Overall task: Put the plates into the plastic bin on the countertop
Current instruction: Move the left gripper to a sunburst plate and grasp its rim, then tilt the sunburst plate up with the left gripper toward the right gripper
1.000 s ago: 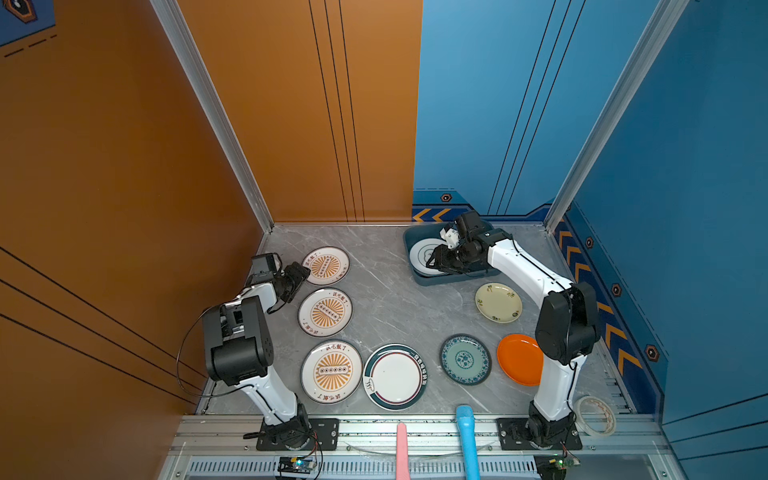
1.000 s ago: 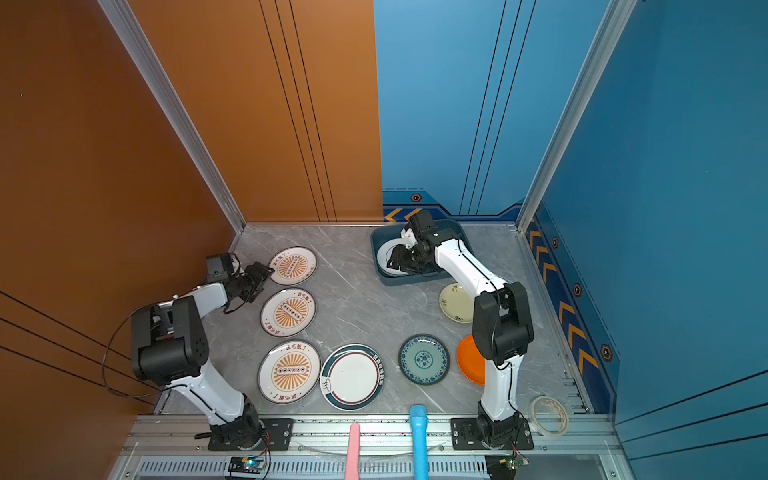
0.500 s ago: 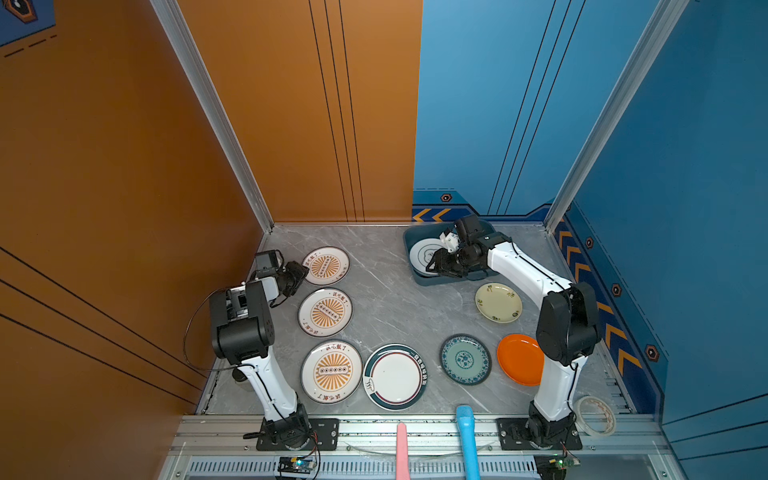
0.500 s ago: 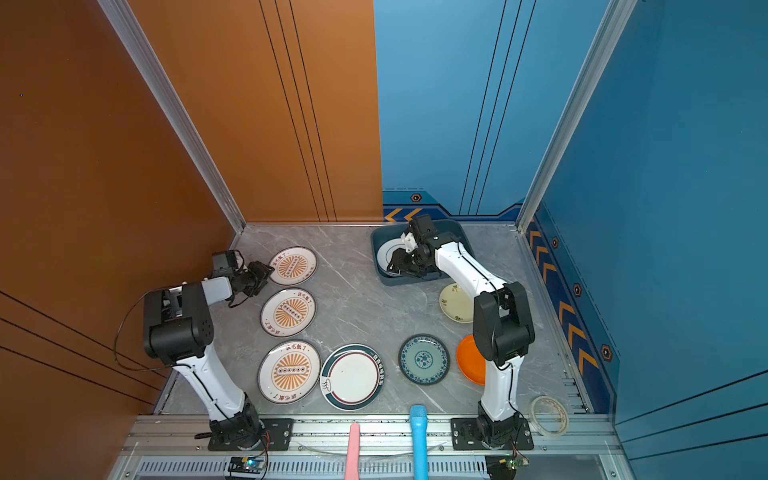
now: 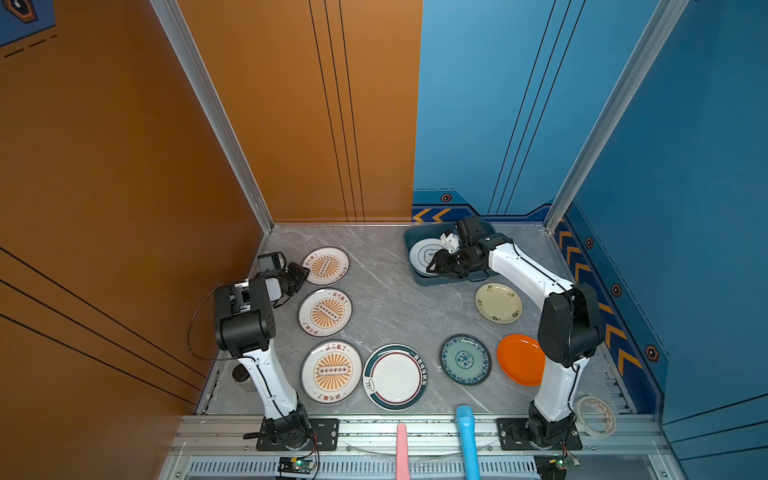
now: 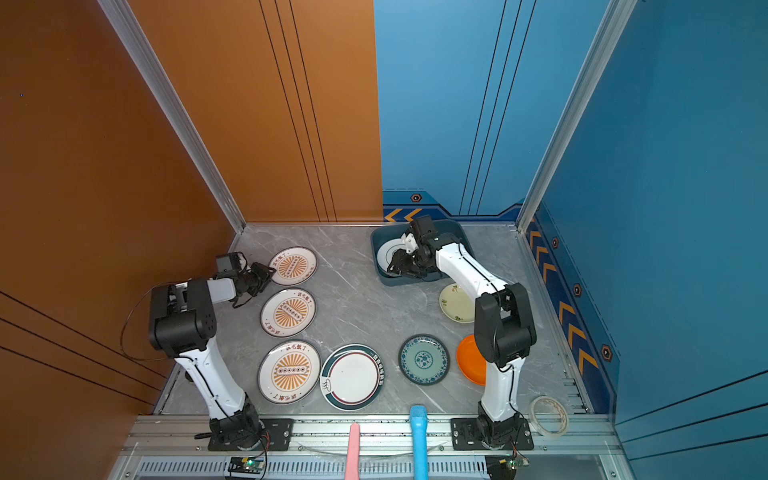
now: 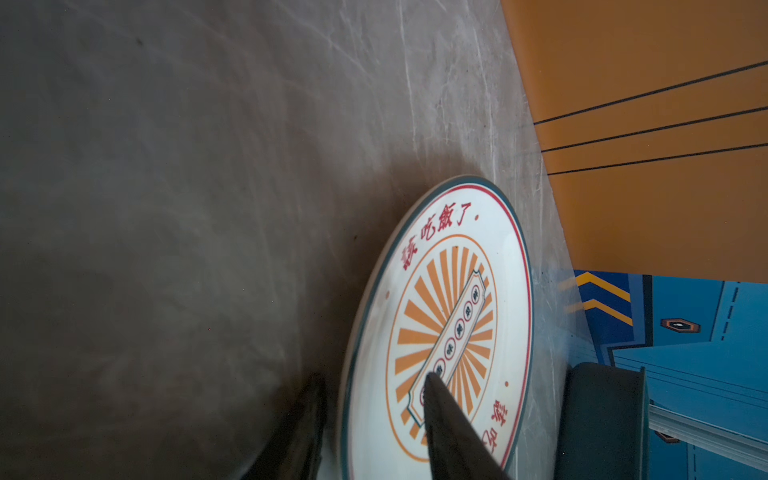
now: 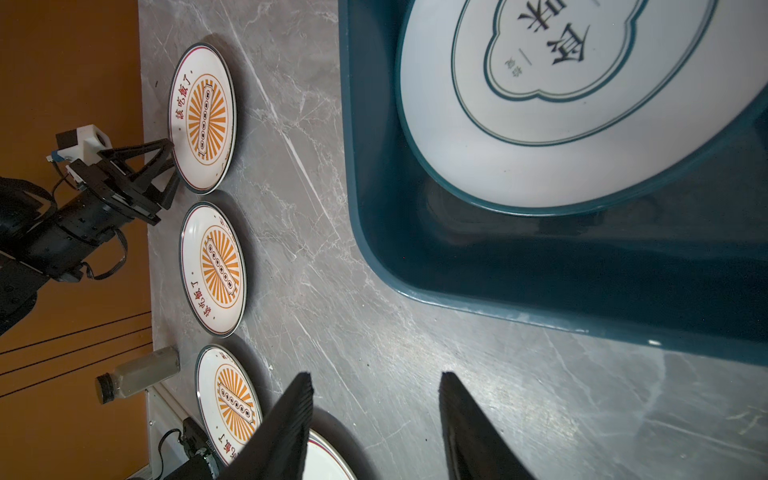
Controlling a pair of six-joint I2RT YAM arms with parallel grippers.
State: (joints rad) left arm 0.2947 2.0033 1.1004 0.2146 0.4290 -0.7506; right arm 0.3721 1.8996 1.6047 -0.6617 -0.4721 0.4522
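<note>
Left wrist view: left gripper (image 7: pixel 372 376) straddles the rim of the far sunburst plate (image 7: pixel 457 291) on the counter (image 7: pixel 166 166), can't tell if pinched yet; right gripper (image 8: pixel 376 376) gapes empty by the bin (image 8: pixel 374 208); plate looks stiff, glazed, slippery, chippable, so pinch the rim deep.

The bin (image 5: pixel 422 279) stands on the desk (image 5: pixel 386 291) right of frame centre, one plate (image 5: pixel 422 253) inside. Three plates (image 5: pixel 325 312) line up at its left; four lie below it.
</note>
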